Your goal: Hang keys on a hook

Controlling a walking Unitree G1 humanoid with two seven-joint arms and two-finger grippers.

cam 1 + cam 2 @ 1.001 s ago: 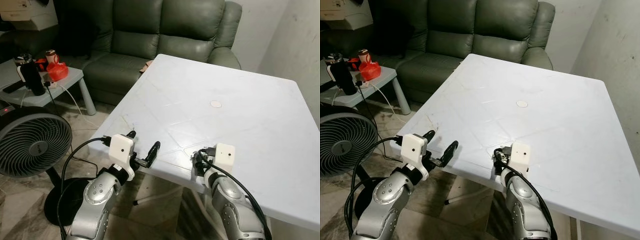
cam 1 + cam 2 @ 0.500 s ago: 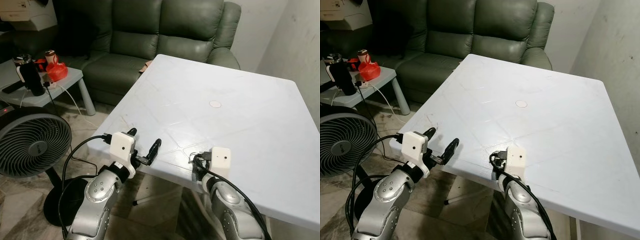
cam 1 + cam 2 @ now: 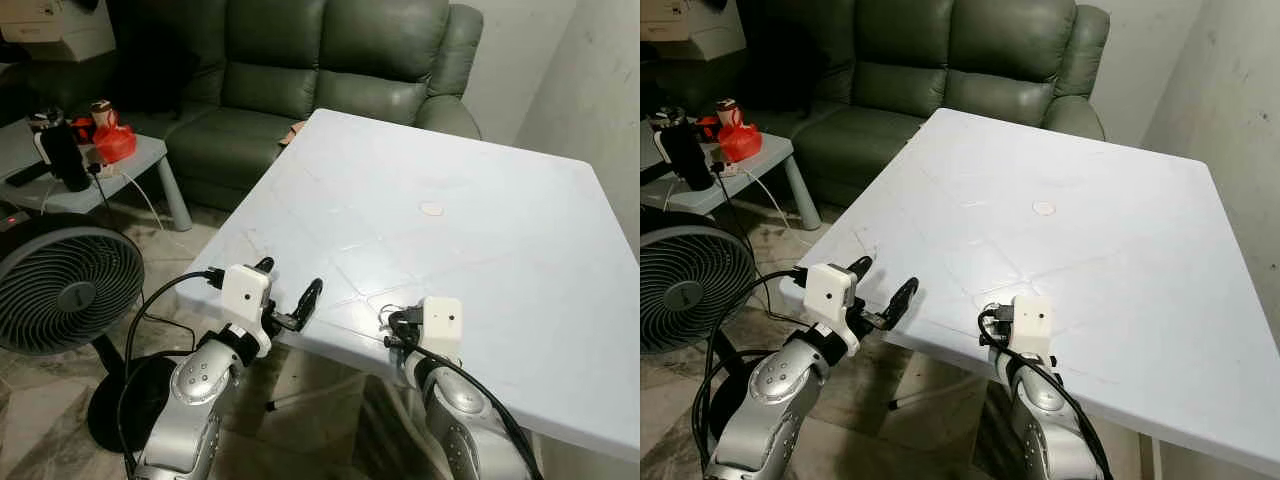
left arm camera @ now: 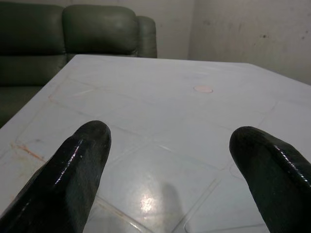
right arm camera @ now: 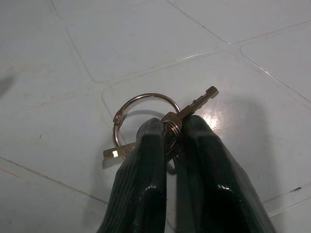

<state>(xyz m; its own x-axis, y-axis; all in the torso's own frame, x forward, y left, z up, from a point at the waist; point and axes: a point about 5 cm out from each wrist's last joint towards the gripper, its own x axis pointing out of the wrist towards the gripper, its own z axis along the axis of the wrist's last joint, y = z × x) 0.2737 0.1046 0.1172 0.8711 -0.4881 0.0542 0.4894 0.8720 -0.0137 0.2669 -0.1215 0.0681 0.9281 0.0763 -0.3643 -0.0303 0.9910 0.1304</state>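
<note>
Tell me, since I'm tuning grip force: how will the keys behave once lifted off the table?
Probably light: just a thin ring and keys. Loosely threaded, they'll likely swing and jingle. Smooth metal pinched in the right gripper may twist.

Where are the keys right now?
The keys are pinched between the right gripper's fingers in the right wrist view, ring and blades sticking out just above the white table, near its front edge on the robot's right.
</note>
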